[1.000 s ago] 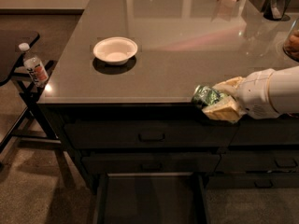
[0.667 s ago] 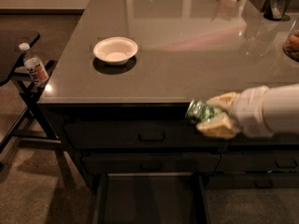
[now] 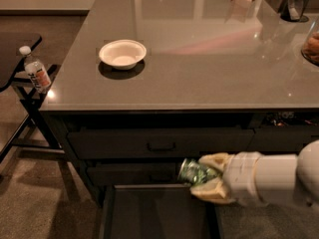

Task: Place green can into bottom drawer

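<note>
Green can (image 3: 194,173) in gripper (image 3: 203,177), seemingly over drawer (image 3: 149,214).

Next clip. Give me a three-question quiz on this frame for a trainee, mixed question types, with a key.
1. True or false: the green can lies on the floor of the bottom drawer.
2. Where is the white bowl? A) on the countertop B) in the bottom drawer C) in the gripper
3. Fill in: the bottom drawer is pulled ____.
Key:
1. False. The gripper holds the green can above the bottom drawer, towards its right side.
2. A.
3. Open.
</note>
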Controlling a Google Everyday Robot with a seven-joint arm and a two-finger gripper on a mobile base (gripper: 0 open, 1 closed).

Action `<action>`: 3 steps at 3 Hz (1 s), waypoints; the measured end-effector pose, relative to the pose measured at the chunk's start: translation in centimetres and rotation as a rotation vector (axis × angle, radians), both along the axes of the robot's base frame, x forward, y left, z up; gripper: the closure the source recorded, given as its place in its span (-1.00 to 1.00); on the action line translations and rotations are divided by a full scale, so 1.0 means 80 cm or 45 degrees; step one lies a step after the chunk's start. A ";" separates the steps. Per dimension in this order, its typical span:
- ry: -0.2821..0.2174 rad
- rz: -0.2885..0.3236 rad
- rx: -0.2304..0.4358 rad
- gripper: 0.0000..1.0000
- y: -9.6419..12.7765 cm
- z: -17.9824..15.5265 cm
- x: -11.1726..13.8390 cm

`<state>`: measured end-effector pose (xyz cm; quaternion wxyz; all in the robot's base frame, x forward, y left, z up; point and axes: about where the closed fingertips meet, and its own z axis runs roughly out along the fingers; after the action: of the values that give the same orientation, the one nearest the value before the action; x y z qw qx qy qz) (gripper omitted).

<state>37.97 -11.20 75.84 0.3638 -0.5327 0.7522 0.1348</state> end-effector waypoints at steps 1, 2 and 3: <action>0.012 0.016 0.069 1.00 0.024 -0.057 0.000; 0.055 -0.066 0.168 1.00 0.025 -0.126 0.025; 0.055 -0.066 0.168 1.00 0.025 -0.126 0.025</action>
<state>39.96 -9.20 65.77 0.3851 -0.4850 0.7628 0.1861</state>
